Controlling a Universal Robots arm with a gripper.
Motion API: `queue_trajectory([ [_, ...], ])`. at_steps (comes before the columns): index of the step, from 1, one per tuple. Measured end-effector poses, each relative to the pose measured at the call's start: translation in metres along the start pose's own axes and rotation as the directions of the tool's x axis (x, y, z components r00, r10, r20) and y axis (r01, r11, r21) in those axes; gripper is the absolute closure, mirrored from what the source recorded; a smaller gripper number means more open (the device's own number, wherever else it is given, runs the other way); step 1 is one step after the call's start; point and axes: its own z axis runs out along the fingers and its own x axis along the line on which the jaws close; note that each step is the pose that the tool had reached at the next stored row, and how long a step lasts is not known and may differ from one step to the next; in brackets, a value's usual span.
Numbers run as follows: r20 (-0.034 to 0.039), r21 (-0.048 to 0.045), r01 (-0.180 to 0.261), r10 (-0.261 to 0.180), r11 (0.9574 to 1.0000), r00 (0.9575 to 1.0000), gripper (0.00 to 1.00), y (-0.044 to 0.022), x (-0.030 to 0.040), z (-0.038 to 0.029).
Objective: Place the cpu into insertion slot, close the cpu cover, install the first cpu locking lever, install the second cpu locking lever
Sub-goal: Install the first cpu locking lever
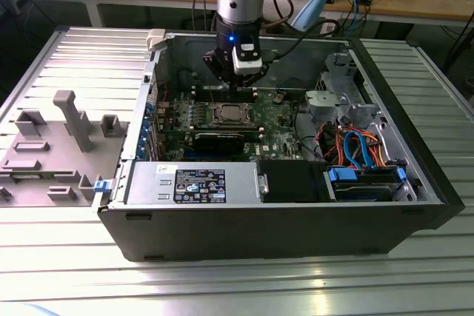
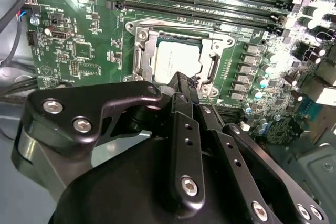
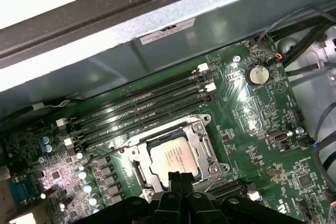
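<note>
You're working inside the open computer case (image 1: 259, 234), over the green circuit board (image 2: 79, 30) that carries the insertion slot (image 2: 137, 45). Your gripper (image 2: 184, 82) hangs just above one edge of the slot. Its fingers (image 2: 186, 124) are drawn together to a single narrow tip and have nothing between them.

The chip is already seated, so I judge the step in hand to be the cover and lever work. To do it well:
- Use the closed tip as a pusher and press only on metal at the slot's edge.
- Keep the tip off the chip's top and off the small parts just beside the slot.
- Come down straight, because a slanted push could slide the tip onto the board.
- Check that the frame sits flat on all sides of the slot before you load it.

The cpu cover (image 3: 203, 148) looks folded down over the slot. It's a dull silver frame with its square opening centred on it. I can't tell whether either thin wire lever beside the slot is latched.

The cpu (image 2: 178, 59) lies flat inside the slot and shows through that opening. It's a pale, smooth metal square with faint print, and it sits level and square to the slot's rim.
</note>
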Motion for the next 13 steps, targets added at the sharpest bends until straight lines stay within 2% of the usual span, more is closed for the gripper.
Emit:
queue_trajectory([
  [3,-0.0007,-0.0022,0.038,-0.038,0.9993,0.9993,0.89,0.0003,0.0002,-0.0001],
  [5,-0.0008,-0.0025,0.078,-0.078,0.9969,0.9969,0.89,0.0002,0.0002,-0.0002],
  [7,-0.0008,-0.0030,0.120,-0.120,0.9927,0.9927,0.89,0.0002,0.0002,-0.0002],
  [8,-0.0008,-0.0034,0.153,-0.153,0.9883,0.9883,0.89,0.0003,0.0002,-0.0002],
  [11,-0.0004,-0.0041,0.205,-0.205,0.9788,0.9788,0.89,0.0003,0.0002,-0.0001],
  [13,0.0020,-0.0046,0.212,-0.212,0.9772,0.9772,0.89,-0.0002,0.0013,0.0000],
])
